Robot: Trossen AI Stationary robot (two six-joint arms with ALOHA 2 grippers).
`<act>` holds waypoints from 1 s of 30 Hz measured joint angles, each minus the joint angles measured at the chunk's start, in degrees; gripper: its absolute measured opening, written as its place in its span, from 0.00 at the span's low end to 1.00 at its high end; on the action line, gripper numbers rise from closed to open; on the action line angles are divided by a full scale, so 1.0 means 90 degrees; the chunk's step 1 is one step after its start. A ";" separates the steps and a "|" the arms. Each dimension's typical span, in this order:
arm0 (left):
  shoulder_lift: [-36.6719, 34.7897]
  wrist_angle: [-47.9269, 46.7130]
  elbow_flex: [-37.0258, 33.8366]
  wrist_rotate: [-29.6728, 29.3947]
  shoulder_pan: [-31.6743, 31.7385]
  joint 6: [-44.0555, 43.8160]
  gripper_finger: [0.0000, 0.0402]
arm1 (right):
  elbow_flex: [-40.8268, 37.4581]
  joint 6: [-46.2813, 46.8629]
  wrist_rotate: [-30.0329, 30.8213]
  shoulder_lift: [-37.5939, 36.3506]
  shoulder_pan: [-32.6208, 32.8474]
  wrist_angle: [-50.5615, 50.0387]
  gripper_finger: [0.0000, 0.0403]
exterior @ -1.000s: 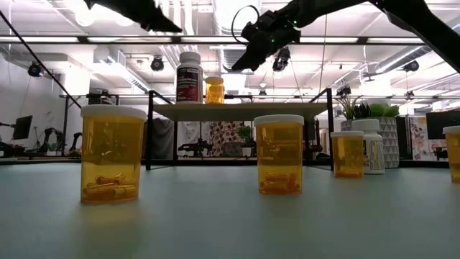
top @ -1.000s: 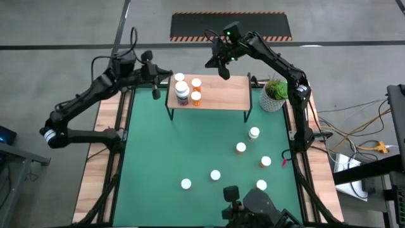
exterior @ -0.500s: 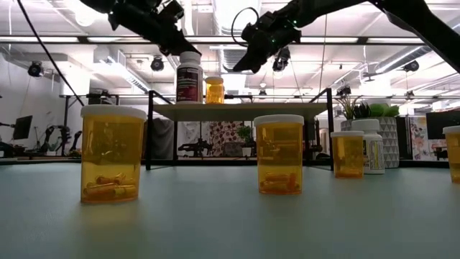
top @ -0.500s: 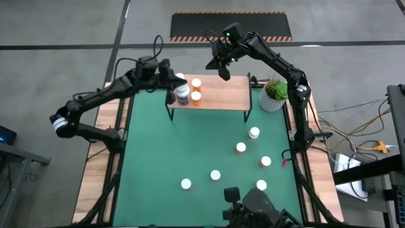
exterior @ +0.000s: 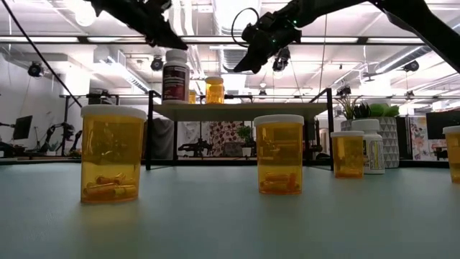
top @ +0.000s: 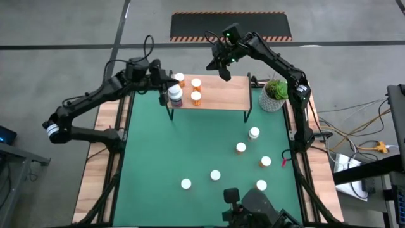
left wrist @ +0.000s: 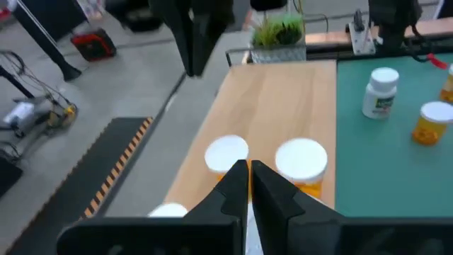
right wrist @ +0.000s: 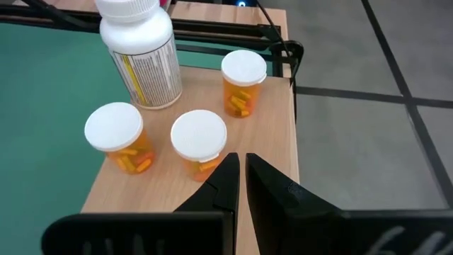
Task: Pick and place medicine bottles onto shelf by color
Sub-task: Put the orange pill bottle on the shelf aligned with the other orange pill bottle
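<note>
The light-wood shelf (top: 218, 94) stands at the far side of the green mat. On its left part stand three orange bottles (top: 196, 97) and the larger white-and-dark bottle (top: 174, 96), upright near the near left corner. They also show in the right wrist view (right wrist: 138, 53). My left gripper (top: 163, 82) is shut, just above and beside the large bottle's cap (exterior: 176, 53). My right gripper (top: 223, 68) is shut and empty, held above the shelf's far edge. My left gripper comes slanting down from the table's left with shut fingers (exterior: 171, 39) close over the large bottle's white cap (exterior: 176, 53). I cannot tell whether they touch it. The bottle stands upright on the shelf board.
Several white-capped bottles stand on the green mat at the near right, among them a white one (top: 254, 133) and orange ones (top: 240, 147) (top: 185, 183). A white pot with a green plant (top: 274, 92) stands right of the shelf.
My left gripper went right to the large bottle's cap, then back toward the table's left edge. The large bottle has slid along the shelf toward its left end and stays upright. The orange bottles have stayed in place.
</note>
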 joint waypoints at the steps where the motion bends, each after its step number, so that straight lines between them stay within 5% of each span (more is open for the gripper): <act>1: -0.0052 0.0082 0.0000 -0.0014 0.0000 0.0002 0.00 | 0.0000 -0.0001 0.0000 0.0000 0.0002 0.0001 0.04; 19: -0.1200 0.0596 -0.0793 0.0209 -0.0425 0.0007 0.00 | -0.0036 0.1217 0.0373 0.0327 0.0721 0.1987 0.04; 30: -0.1950 0.1608 -0.1764 0.0218 -0.0435 0.0012 0.00 | -0.0039 0.1154 0.0508 0.0481 0.0731 0.1766 0.04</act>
